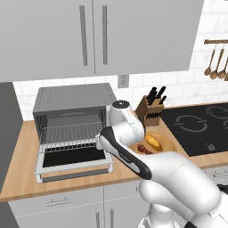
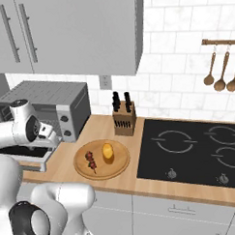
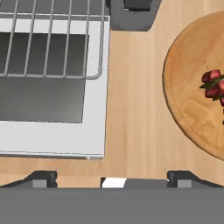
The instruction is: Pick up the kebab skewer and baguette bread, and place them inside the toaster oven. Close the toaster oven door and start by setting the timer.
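The gripper (image 3: pixel 113 177) hung over bare wooden counter (image 3: pixel 135 109) just beside the round wooden plate (image 2: pixel 119 168), its jaws spread wide and holding nothing. Nearest on that plate lay the kebab skewer (image 2: pixel 91 160), a thin stick strung with small dark red and brown chunks; the baguette bread (image 2: pixel 107 151), a stubby golden-yellow oblong with an orange-brown crust, sat just beside it toward the plate's centre.

Risks, as I judged them: the skewer was slim and lay flat on a smooth plate, so fingers closing off-centre could pinch a single meat chunk, roll the stick, or knock the bread aside. Coming in too low could scrape or shove the plate itself.

Left of the plate the toaster oven door (image 1: pixel 73 162) lay dropped flat, a silver frame round black glass, projecting toward the counter edge. A carry from the plate that ran low could catch its rim or the wire rack (image 1: pixel 73 132) behind it, whose thin parallel bars could also let the skewer slip through or snag.

Farther back from the plate stood the toaster oven (image 1: pixel 73 102) itself, boxy silver-grey metal with a perforated top and two dark knobs (image 2: pixel 65 125). Behind the plate stood a wooden knife block (image 2: pixel 124 118).
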You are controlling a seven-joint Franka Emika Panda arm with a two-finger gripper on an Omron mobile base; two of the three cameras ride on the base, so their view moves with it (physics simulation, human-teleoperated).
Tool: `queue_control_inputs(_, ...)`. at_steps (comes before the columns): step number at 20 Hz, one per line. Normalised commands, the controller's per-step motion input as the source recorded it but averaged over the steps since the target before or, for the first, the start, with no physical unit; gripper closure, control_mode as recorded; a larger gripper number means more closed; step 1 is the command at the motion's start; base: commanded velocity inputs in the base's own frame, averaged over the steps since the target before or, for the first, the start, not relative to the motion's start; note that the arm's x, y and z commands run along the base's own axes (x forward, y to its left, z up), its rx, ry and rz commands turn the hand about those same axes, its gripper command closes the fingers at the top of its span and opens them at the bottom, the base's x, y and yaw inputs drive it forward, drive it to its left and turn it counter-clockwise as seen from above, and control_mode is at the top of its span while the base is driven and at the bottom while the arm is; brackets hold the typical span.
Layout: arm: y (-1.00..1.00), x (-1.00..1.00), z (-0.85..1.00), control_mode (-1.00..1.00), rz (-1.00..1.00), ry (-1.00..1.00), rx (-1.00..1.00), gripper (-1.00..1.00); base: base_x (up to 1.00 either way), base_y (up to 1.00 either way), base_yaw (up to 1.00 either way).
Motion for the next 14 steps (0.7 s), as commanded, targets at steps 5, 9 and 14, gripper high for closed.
queue_control_inputs(5, -0.84, 0.00, 0.00, -1.00, 0.00, 0.13, 0.00, -1.00, 0.00, 0.00, 0.00)
queue_control_inputs(9, -0.63, 0.00, 0.00, -1.00, 0.00, 0.16, 0.00, -1.00, 0.00, 0.00, 0.00)
queue_control_inputs(14, -0.51, 0.01, 0.00, -1.00, 0.00, 0.14, 0.00, -1.00, 0.00, 0.00, 0.00)
